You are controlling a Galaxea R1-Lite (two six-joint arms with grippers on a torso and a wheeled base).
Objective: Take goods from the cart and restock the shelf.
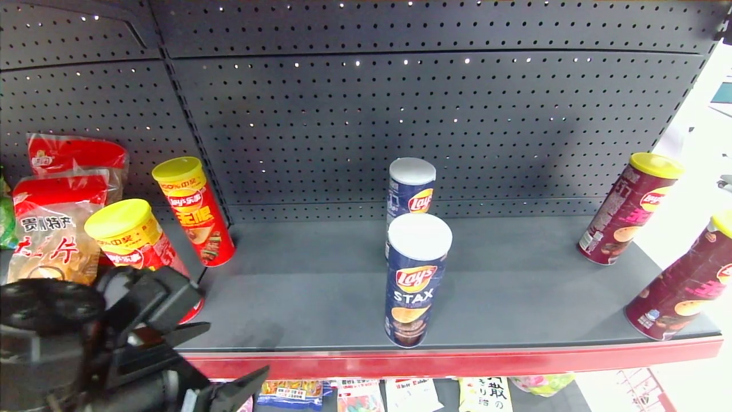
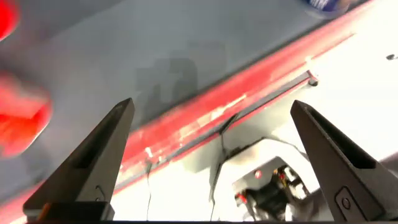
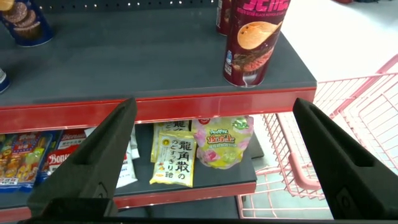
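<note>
The grey shelf holds two red chip cans at its left, two blue chip cans in the middle and two maroon cans at the right. My left gripper is open and holds nothing, low at the shelf's front left edge, just right of the front red can. In the left wrist view, the left gripper spans the red shelf lip. My right gripper is open with nothing in it, in front of the shelf lip, near a maroon can and the pink wire cart.
Red snack bags fill the bay left of the red cans. A lower shelf carries flat packets and a green pouch. Bare shelf surface lies between the red and blue cans and between the blue and maroon ones.
</note>
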